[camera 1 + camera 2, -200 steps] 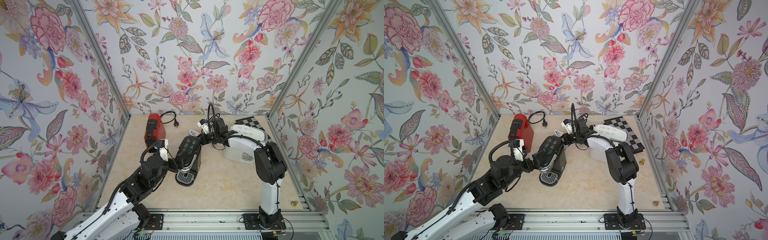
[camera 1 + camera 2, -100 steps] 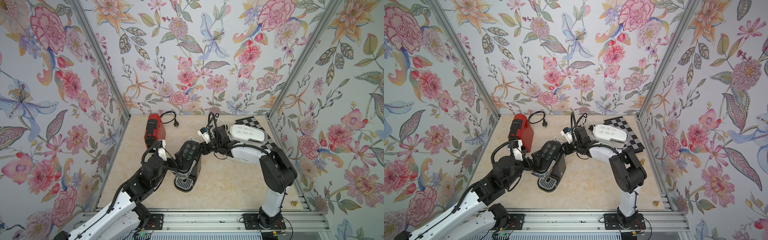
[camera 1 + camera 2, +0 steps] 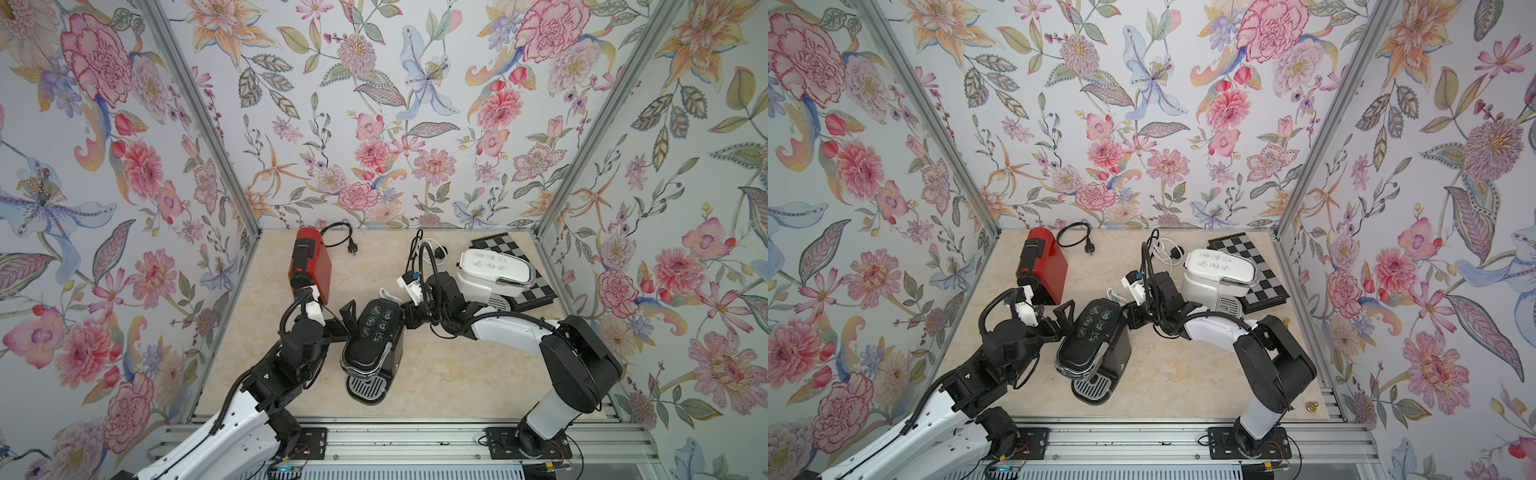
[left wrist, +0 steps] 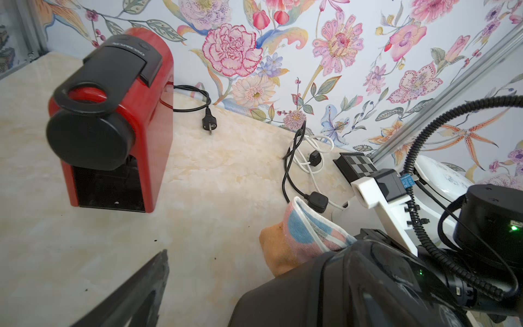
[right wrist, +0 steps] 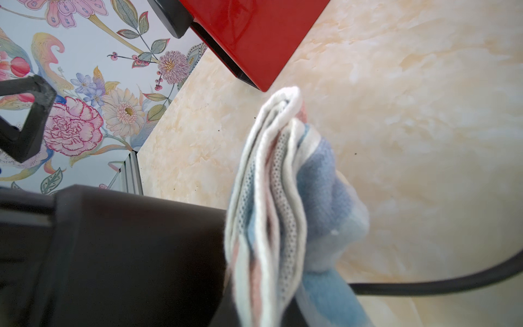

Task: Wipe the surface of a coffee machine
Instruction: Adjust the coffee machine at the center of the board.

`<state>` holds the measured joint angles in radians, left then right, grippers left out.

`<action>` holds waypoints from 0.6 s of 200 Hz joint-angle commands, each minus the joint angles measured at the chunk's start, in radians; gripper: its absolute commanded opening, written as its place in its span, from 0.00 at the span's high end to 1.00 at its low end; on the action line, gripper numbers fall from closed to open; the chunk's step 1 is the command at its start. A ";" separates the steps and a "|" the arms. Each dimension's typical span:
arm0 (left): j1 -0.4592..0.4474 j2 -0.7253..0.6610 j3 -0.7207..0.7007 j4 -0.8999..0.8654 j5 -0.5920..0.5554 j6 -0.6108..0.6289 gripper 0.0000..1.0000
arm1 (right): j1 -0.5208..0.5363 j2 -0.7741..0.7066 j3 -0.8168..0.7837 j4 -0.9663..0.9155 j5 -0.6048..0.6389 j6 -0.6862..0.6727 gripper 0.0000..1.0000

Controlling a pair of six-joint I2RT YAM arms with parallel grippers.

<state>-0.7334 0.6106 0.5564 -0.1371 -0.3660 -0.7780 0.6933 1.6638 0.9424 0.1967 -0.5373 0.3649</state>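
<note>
The right hand [image 3: 404,311] is clamped on a folded cloth [image 5: 283,198], a soft weave striped blue, pink and white. It presses the cloth against the far end of the black coffee machine [image 3: 374,338], which stands in the middle of the table [image 3: 457,374]. The left hand [image 3: 348,320] is spread wide at the machine's far left corner, seemingly bracing it. A good wipe likely needs the cloth laid flat on the glossy, rounded plastic lid, with light, even pressure and a firm brace so the body doesn't slide on the polished marble-look top.

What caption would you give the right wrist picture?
Folded pastel-striped cloth beside the black plastic coffee machine, red coffee machine beyond.
</note>
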 commanded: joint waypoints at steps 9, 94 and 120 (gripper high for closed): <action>-0.077 -0.094 0.002 -0.009 -0.035 0.075 0.01 | 0.001 0.031 0.022 -0.035 -0.049 0.010 1.00; -0.289 0.052 0.175 -0.148 0.193 0.383 0.01 | -0.038 0.130 0.120 -0.048 -0.093 -0.008 1.00; -0.351 0.147 0.221 -0.213 0.220 0.420 0.01 | -0.037 0.158 0.145 -0.051 -0.105 -0.011 1.00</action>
<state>-1.0309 0.6903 0.7223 -0.2752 -0.1871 -0.4461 0.6563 1.7927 1.0512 0.1688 -0.6044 0.3668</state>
